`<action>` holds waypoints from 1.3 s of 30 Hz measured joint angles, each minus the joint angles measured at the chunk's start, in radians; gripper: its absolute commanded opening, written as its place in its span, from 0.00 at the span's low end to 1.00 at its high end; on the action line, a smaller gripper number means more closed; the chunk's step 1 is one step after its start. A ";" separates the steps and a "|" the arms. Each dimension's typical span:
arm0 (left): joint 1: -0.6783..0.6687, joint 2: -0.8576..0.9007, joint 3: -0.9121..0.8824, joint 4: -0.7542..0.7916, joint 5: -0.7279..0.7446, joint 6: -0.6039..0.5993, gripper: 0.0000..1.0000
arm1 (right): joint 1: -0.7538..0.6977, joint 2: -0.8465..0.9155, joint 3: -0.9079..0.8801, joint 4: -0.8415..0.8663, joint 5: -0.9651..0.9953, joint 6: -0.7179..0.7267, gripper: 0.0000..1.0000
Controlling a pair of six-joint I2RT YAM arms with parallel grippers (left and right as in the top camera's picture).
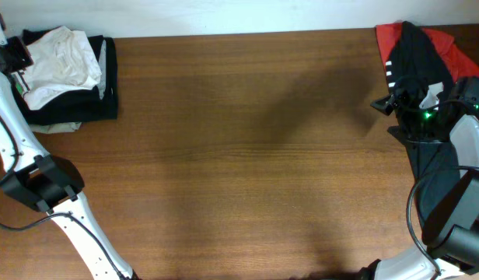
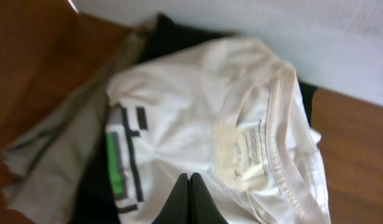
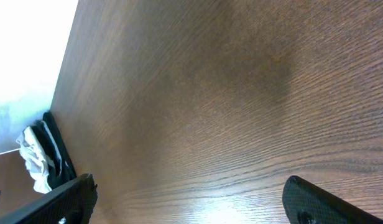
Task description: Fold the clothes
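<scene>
White cotton is showing most plainly at the table's far left corner, where the large white short-sleeved T-shirt (image 1: 61,58) is lying crumpled on top of a pile of black fabric (image 1: 103,109) and pale grey cloth (image 1: 57,124). At the far right edge, the black-and-red garment (image 1: 426,54) is lying spread out, its red part toward the back and its black part running forward beneath the right arm. From overhead we are seeing the shirt only as a rumpled heap. The left wrist view is giving us more: the green-and-black pixel print (image 2: 120,165) and the ribbed collar with a printed label (image 2: 244,149) inside it, both facing up. There the left gripper (image 2: 189,183) is hanging right over the shirt with its fingers pressed together; we cannot tell whether any cloth is pinched. The right wrist view is showing the right gripper (image 3: 190,186) with its fingers standing wide apart, only the bare brown wood-grain table (image 3: 229,93) between them. A white wall (image 1: 224,15) is running along the table's back edge.
</scene>
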 measured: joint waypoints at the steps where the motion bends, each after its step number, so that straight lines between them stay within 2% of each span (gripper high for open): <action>1: -0.003 0.000 -0.038 -0.005 0.008 -0.008 0.00 | 0.000 0.000 0.000 0.001 0.000 -0.001 0.99; 5: -0.013 0.000 -0.288 0.009 0.005 -0.029 0.00 | 0.000 0.000 0.000 0.001 0.000 -0.001 0.99; 8: -0.013 0.003 -0.324 -0.007 0.009 -0.031 0.01 | 0.000 0.000 0.000 0.001 0.000 -0.001 0.99; 12: -0.024 -0.030 -0.329 -0.019 0.131 -0.034 0.02 | 0.000 0.000 0.000 0.001 0.000 -0.001 0.98; 13: -0.033 -0.062 -0.329 -0.020 0.153 -0.034 0.20 | 0.000 0.000 0.000 0.002 0.000 0.000 0.99; 14: -0.043 -0.103 -0.331 -0.028 0.175 -0.034 0.29 | 0.000 0.000 0.000 0.001 0.000 -0.001 0.99; 15: -0.063 -0.174 -0.332 -0.042 0.213 -0.036 0.33 | 0.000 0.000 0.000 0.001 0.000 0.000 0.99; 18: -0.146 -0.407 -0.325 -0.083 0.349 -0.041 0.99 | 0.000 0.000 0.000 0.008 0.000 0.001 0.99; 21: -0.226 -0.488 -0.314 -0.138 0.418 -0.043 0.99 | 0.000 0.000 -0.001 -0.013 -0.059 0.039 0.99; 24: -0.290 -0.478 -0.318 -0.189 0.430 -0.044 0.99 | -0.016 -0.001 -0.003 0.028 -0.317 0.076 0.99; 26: -0.322 -0.478 -0.318 -0.190 0.431 -0.044 0.99 | -0.034 -0.039 -0.003 -0.007 -0.405 0.068 0.99; 30: -0.325 -0.478 -0.319 -0.193 0.434 -0.044 0.99 | -0.038 -0.366 -0.006 -0.195 -0.336 0.011 0.99; 33: -0.325 -0.478 -0.319 -0.192 0.435 -0.044 0.99 | -0.038 -0.597 -0.005 -0.230 -0.311 -0.002 0.99; 36: -0.327 -0.478 -0.319 -0.192 0.435 -0.044 0.99 | -0.038 -0.669 -0.005 -0.232 -0.302 -0.002 0.99; 39: -0.327 -0.478 -0.319 -0.192 0.435 -0.044 0.99 | -0.038 -0.661 -0.004 -0.239 -0.246 -0.003 0.99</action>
